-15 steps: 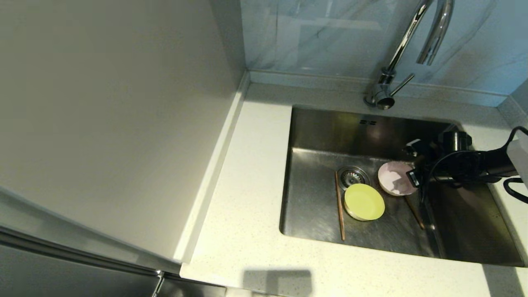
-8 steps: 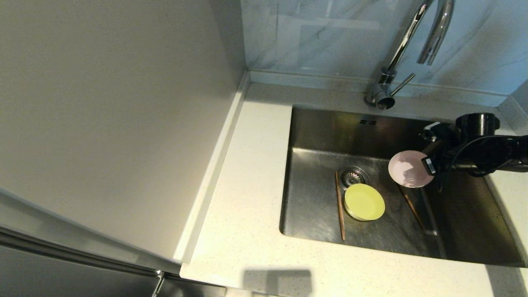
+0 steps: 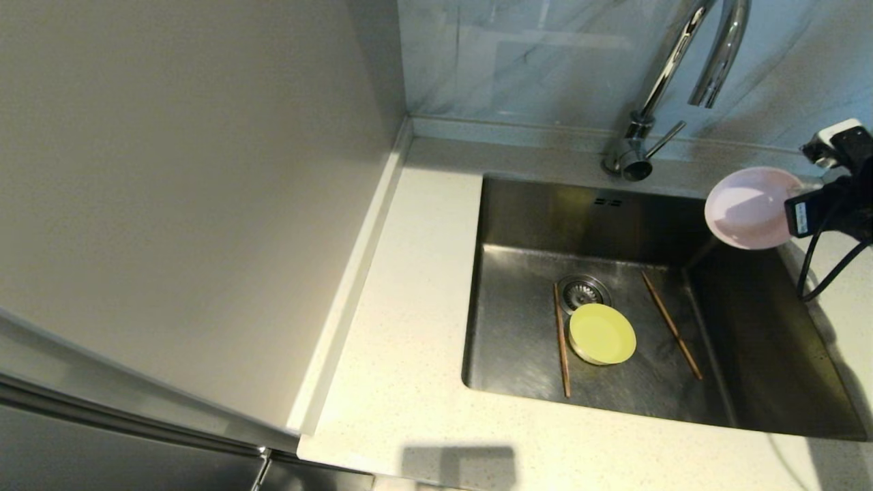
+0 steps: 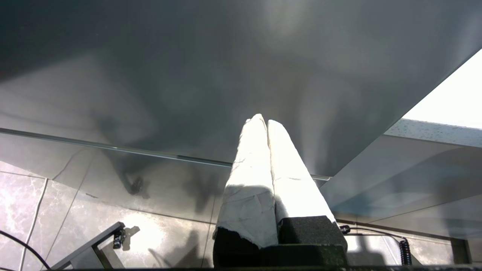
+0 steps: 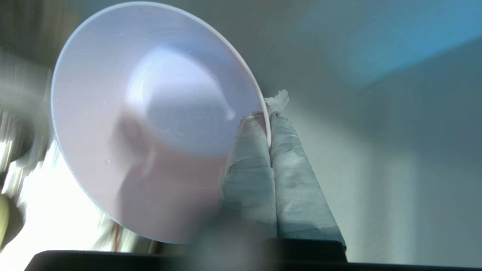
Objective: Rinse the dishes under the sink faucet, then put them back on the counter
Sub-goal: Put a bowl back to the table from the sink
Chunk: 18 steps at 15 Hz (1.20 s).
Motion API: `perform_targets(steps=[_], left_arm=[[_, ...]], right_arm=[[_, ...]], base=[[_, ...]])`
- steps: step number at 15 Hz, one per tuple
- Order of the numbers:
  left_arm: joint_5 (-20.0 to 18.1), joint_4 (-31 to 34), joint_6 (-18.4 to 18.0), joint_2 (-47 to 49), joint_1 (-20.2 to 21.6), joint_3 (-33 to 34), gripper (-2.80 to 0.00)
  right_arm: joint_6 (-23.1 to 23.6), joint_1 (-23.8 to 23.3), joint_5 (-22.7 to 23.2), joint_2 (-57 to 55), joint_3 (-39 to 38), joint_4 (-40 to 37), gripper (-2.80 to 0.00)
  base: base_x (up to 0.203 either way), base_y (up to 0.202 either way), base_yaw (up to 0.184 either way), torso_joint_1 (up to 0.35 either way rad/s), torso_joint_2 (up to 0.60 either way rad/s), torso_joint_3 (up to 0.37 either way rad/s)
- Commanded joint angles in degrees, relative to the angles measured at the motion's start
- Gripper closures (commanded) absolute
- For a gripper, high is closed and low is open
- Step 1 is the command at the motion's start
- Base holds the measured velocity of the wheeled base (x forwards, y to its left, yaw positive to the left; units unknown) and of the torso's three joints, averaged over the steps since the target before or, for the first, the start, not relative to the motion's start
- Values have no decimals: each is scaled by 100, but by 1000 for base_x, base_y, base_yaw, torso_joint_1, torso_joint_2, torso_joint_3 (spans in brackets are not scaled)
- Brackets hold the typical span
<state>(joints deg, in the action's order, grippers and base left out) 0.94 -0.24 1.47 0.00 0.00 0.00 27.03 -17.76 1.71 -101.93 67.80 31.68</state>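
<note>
My right gripper (image 5: 268,114) is shut on the rim of the pale pink bowl (image 3: 749,207), holding it in the air over the sink's back right corner, to the right of the chrome faucet (image 3: 682,75). The bowl (image 5: 150,124) fills much of the right wrist view, its hollow facing the camera. In the steel sink (image 3: 764,354) the yellow-green bowl (image 3: 601,333) lies beside the drain strainer (image 3: 582,293). One chopstick (image 3: 561,341) lies left of it, the other (image 3: 671,325) to its right. My left gripper (image 4: 263,121) is shut and empty, parked low, away from the sink.
The speckled counter (image 3: 409,300) runs left of and in front of the sink. A smooth grey-white side panel (image 3: 177,191) rises at the left. A tiled wall stands behind the faucet. A black cable (image 3: 818,273) hangs from the right arm over the sink's right edge.
The right gripper has lifted the pink bowl off the sink floor, up and to the back right. The chopstick it partly covered now shows in full.
</note>
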Motion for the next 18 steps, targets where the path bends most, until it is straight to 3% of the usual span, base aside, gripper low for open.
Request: perform_targets(steps=[1,4,5,6,7,11,15,17,18], left_arm=[[3,-2,2,-18,0,0,0],[3,-2,2,-18,0,0,0],[3,-2,2,-18,0,0,0],[3,-2,2,-18,0,0,0],[3,-2,2,-18,0,0,0],[3,-2,2,-18,0,0,0],[3,-2,2,-18,0,0,0],[3,-2,2,-18,0,0,0],[3,-2,2,-18,0,0,0]], right_arm=[[-96,-27,-5,542,-528,2284,0],[-481,-32,-86,736,-868,4691,0],[-550,-33,-269,767,-972,5311,0],[-593,-34,-769,800,-1066,5598,0],[-590,-34,-1144,834,-1126,5599,0],[-423,-26,-1267,842,-2054,5599,0],[-388,-29,-1308,851,-964,5242,0],[-372,-31,-1361,918,-1086,4861,0],[-367,-58,-1389,982,-1269,4208,0]], base=[[0,0,0,0,0,0],[0,0,0,0,0,0],[0,0,0,0,0,0],[0,0,0,0,0,0],[0,0,0,0,0,0],[0,0,0,0,0,0],[0,0,0,0,0,0],[0,0,0,0,0,0],[0,0,0,0,0,0]])
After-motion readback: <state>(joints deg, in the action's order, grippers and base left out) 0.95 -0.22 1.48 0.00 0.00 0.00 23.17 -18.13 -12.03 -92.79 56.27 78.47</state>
